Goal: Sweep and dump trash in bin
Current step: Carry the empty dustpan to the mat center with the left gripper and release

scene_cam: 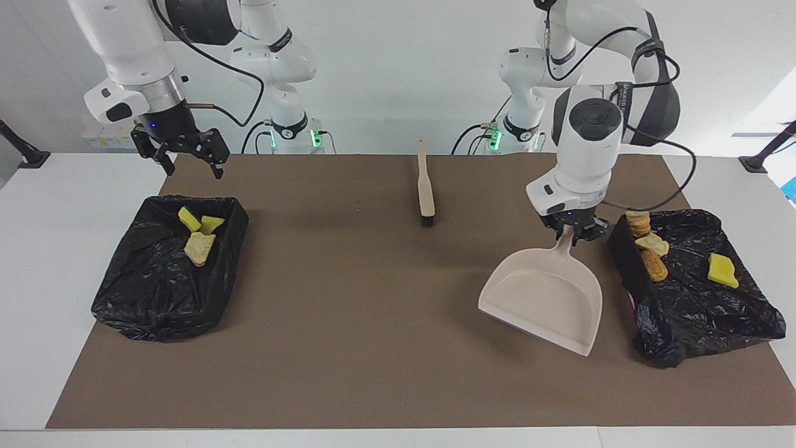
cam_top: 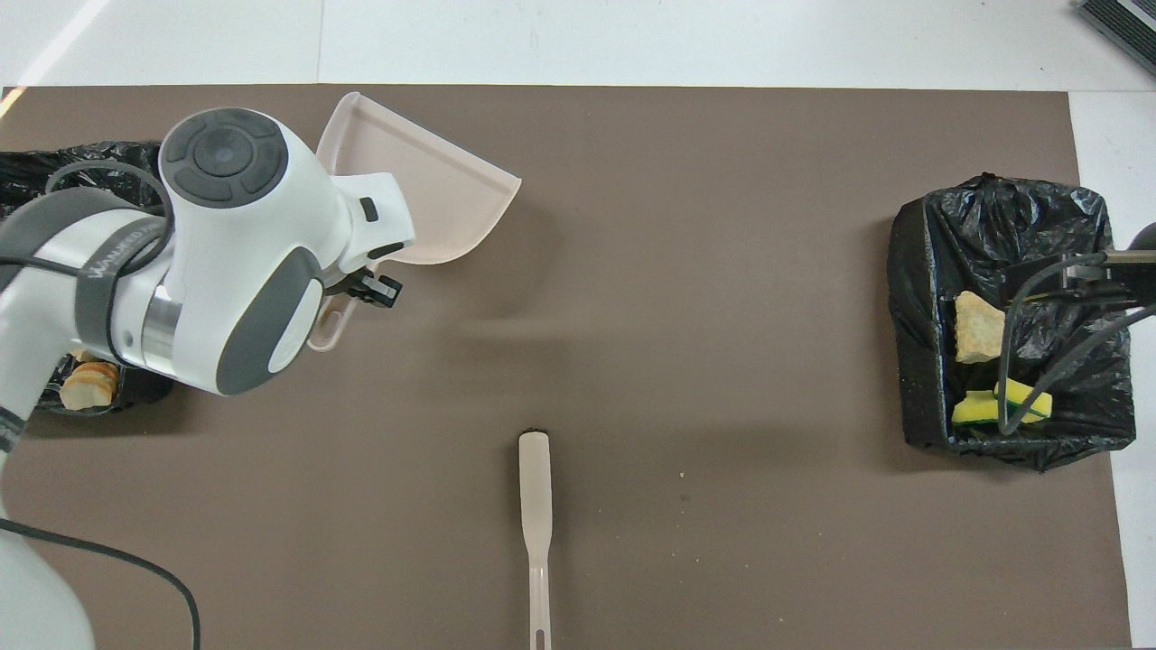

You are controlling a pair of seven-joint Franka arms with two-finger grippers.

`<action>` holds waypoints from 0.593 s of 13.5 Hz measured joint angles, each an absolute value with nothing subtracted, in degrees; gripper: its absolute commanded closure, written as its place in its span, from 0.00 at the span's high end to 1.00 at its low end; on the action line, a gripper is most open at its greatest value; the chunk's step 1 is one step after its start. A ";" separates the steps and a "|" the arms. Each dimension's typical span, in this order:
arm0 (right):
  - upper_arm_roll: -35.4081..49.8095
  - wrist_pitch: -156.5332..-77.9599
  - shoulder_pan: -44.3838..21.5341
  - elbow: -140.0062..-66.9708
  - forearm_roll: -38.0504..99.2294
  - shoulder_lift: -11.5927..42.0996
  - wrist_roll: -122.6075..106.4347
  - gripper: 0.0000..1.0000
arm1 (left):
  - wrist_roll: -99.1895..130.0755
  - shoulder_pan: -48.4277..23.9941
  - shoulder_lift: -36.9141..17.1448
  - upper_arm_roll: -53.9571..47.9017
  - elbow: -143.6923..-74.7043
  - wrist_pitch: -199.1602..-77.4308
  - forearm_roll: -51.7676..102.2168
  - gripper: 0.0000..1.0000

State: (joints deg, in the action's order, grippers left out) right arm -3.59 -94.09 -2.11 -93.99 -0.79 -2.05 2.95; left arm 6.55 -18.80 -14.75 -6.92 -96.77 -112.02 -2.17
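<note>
My left gripper [scene_cam: 572,235] is shut on the handle of the beige dustpan [scene_cam: 541,298], which is empty and is held up above the brown mat beside the black-bagged bin [scene_cam: 696,311] at the left arm's end. That bin holds several trash chunks: a tan one [scene_cam: 652,244], an orange-brown oval [scene_cam: 654,266] and a yellow one [scene_cam: 722,270]. My right gripper [scene_cam: 193,165] is open and empty, up in the air over the other bin [scene_cam: 155,292]. That bin holds two yellow chunks [scene_cam: 188,218] and a tan chunk [scene_cam: 199,247].
The beige brush [scene_cam: 426,186] lies on the mat [scene_cam: 348,323] near the robots at mid-table, handle toward them; it also shows in the overhead view [cam_top: 535,506]. In that view the left arm hides most of its bin [cam_top: 54,162].
</note>
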 measured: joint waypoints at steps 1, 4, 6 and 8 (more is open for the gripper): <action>-3.61 -93.94 -2.11 -94.06 -0.25 -2.09 3.03 1.00 | 9.22 -19.58 -15.03 -6.92 -96.76 -112.33 -1.59 0.00; -3.40 -90.49 -2.43 -94.39 0.36 -2.71 3.15 1.00 | 17.98 -21.69 -17.13 -6.90 -95.63 -112.79 0.36 0.00; -3.36 -89.43 -2.63 -94.63 0.44 -3.22 3.16 1.00 | 20.78 -22.97 -18.57 -6.90 -94.34 -113.22 0.82 0.00; -3.31 -89.43 -2.63 -94.63 0.44 -3.30 3.16 1.00 | 22.11 -23.31 -18.97 -6.88 -94.06 -115.37 2.03 0.00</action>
State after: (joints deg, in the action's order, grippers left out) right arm -3.31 -89.43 -2.63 -94.63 0.44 -3.30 3.16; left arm 22.11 -23.31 -18.97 -6.88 -94.06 -115.37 2.03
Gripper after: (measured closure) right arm 0.000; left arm 0.687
